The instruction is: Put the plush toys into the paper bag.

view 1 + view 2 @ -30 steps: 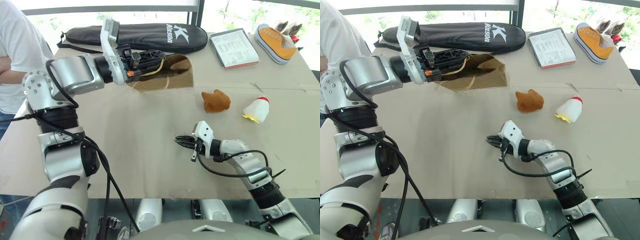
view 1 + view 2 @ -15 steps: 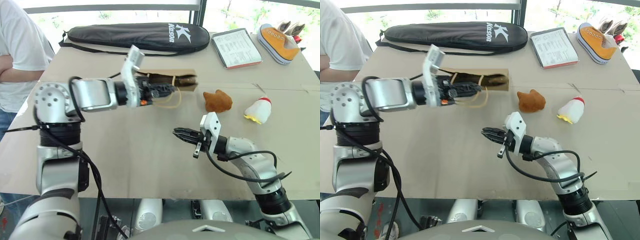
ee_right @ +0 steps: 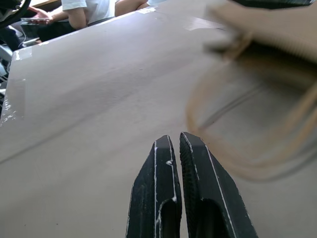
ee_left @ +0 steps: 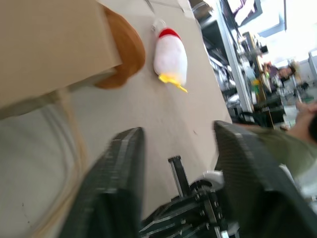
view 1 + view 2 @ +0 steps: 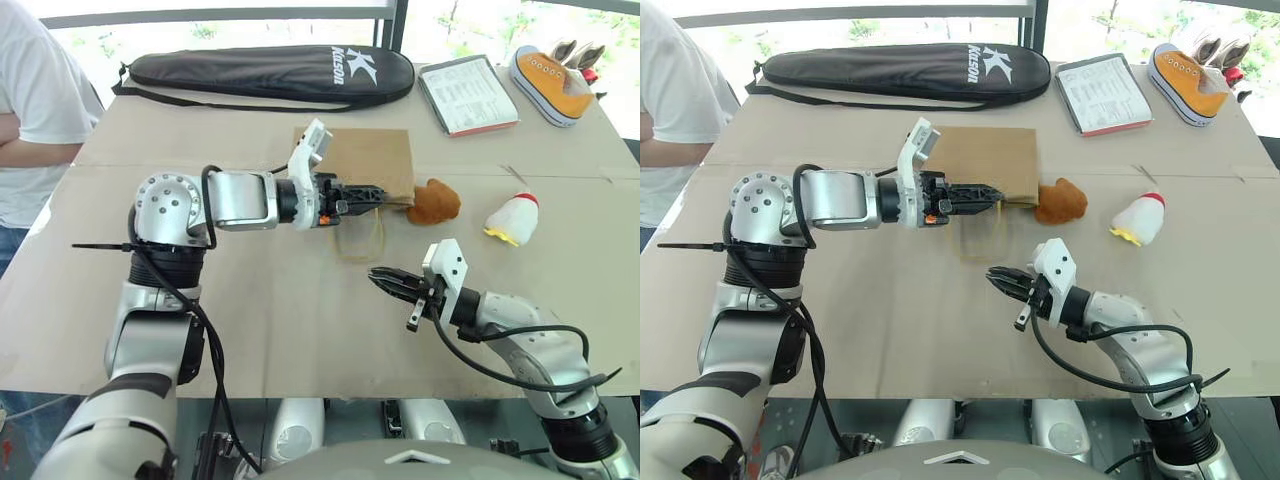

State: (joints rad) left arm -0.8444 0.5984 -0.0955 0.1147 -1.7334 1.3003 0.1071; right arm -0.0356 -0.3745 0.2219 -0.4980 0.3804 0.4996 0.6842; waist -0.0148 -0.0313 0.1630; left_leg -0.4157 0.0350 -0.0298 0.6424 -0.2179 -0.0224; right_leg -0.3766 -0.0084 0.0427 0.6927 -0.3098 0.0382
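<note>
My left gripper [image 5: 385, 196] is spread above the flat paper bag [image 5: 365, 160]; my right gripper [image 5: 388, 281], pressed together, hangs nearer, left of the white toy [image 5: 511, 218].

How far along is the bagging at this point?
Nothing is bagged. The bag lies flat, and the brown toy and white toy lie outside it. The open left gripper is at the bag's mouth; the right gripper is shut, empty. Both toys remain.

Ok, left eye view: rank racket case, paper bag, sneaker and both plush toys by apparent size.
1. racket case
2. paper bag
3. sneaker
4. orange-brown plush toy and white plush toy: too alike to rank.
</note>
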